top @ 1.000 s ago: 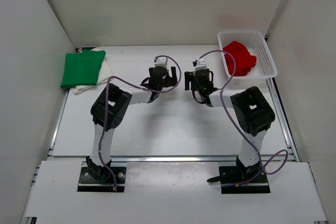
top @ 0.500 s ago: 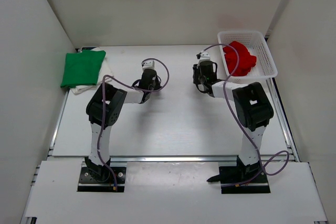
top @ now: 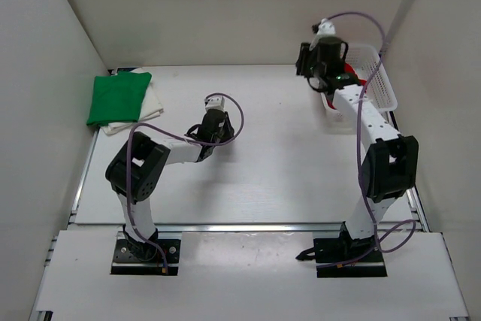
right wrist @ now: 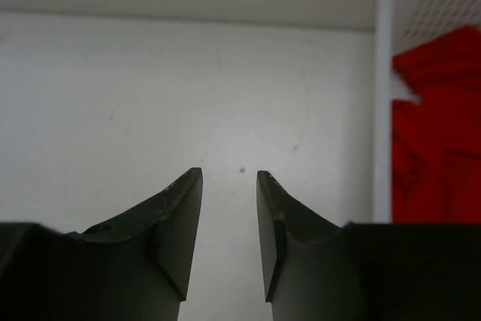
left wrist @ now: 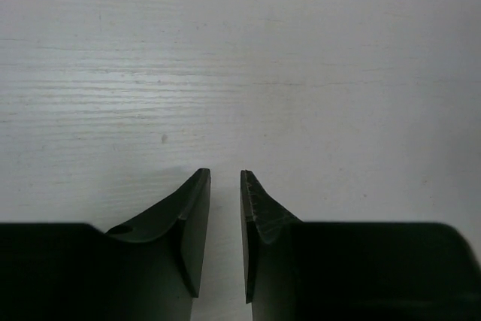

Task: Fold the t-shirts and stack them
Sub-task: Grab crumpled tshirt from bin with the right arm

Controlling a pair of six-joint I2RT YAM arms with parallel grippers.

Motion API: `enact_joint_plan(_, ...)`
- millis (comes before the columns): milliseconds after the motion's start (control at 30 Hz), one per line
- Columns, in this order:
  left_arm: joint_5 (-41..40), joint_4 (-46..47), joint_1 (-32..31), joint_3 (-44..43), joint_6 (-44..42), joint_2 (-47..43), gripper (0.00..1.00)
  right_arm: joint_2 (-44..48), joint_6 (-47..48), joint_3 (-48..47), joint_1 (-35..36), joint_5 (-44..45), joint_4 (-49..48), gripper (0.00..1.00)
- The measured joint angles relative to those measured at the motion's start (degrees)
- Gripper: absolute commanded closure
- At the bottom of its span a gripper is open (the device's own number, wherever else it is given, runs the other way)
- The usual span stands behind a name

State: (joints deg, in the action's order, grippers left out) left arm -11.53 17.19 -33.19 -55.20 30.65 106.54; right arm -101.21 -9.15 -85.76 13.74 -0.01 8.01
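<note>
you have a white wood-grain table [top: 263, 178] boxed in by plain walls [top: 225, 13] on three sides, evenly lit, a metal rail [top: 248, 225] along its near edge.

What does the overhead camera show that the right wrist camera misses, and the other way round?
Only overhead: the green shirt lying on the white shirt at far left, and the left tool over the table. Only the right wrist: the right tool seen close, slightly open with nothing in it. Both: the red shirt in the white basket.
</note>
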Motion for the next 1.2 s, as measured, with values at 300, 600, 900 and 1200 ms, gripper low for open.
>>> enact_joint_plan(300,0.2,1.6,1.6,4.0,-2.1,-0.3,0.63,-3.7,0.7,-12.3,-20.7,5.3,8.6,0.61)
enact_joint_plan(600,3.3,5.5,1.0,12.6,0.3,-5.9,0.61,-13.1,-0.5,-8.0,-23.5,-1.5,14.7,0.50)
enact_joint_plan(900,6.0,6.3,-4.4,21.7,3.7,-18.9,0.61,-15.3,-4.2,-9.3,-22.4,-5.8,12.3,0.51)
enact_joint_plan(1200,5.5,5.7,-5.9,31.1,7.1,-39.2,0.59,-22.6,-4.3,-15.3,-23.1,-5.3,14.0,1.00)
